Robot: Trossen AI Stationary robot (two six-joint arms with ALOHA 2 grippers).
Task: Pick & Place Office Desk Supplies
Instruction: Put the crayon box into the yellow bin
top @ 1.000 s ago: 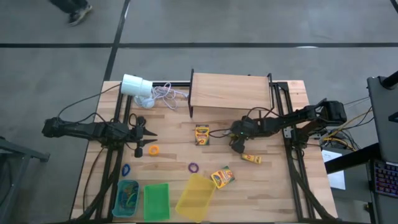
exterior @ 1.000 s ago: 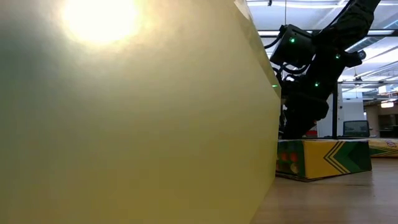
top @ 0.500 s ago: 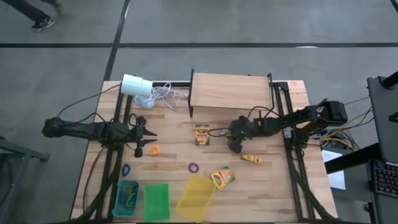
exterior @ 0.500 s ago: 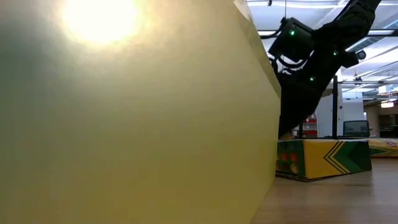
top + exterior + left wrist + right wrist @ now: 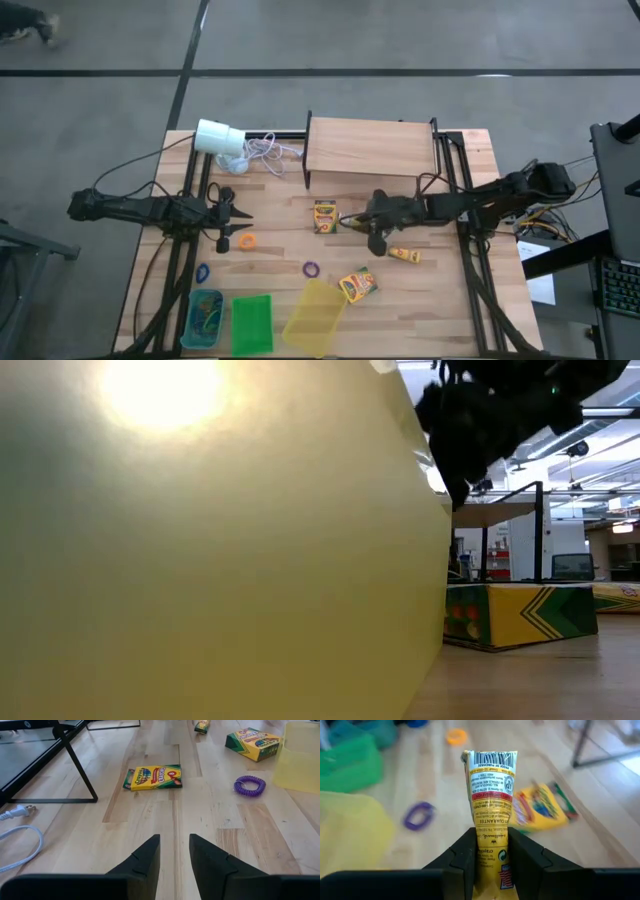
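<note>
The table point(image 5: 440, 290) is pale wooden planks set on a dark frame, standing on a grey floor crossed by dark lines; the low view looks past it into a bright room with ceiling lights. A wooden shelf point(image 5: 370, 148) on dark legs stands at the far edge, and a white cylinder point(image 5: 219, 137) with its thin white cord point(image 5: 262, 150) lies beside it. At the near edge three bins sit in a row: a blue bin point(image 5: 203, 318) holding a tangle of rubber bands, a green bin point(image 5: 252, 323) whose contents cannot be made out, and a yellow bin point(image 5: 314, 316) tipped at an angle, which fills most of the low view. Loose on the wood lie an orange band point(image 5: 246, 241), a blue band point(image 5: 203, 272), a purple band point(image 5: 311, 269), one crayon box point(image 5: 325, 216) near the middle, a second crayon box point(image 5: 357, 285) touching the yellow bin, and a yellow packet point(image 5: 404, 255) to the right. The right gripper point(image 5: 352, 219), just beside the middle crayon box, has its fingers point(image 5: 464, 855) closed on a yellow tube point(image 5: 490, 800) with a barcode, held up off the wood. The left gripper point(image 5: 243, 221) waits at the left side near the orange band, its fingers point(image 5: 145, 857) a narrow gap apart and holding nothing.
</note>
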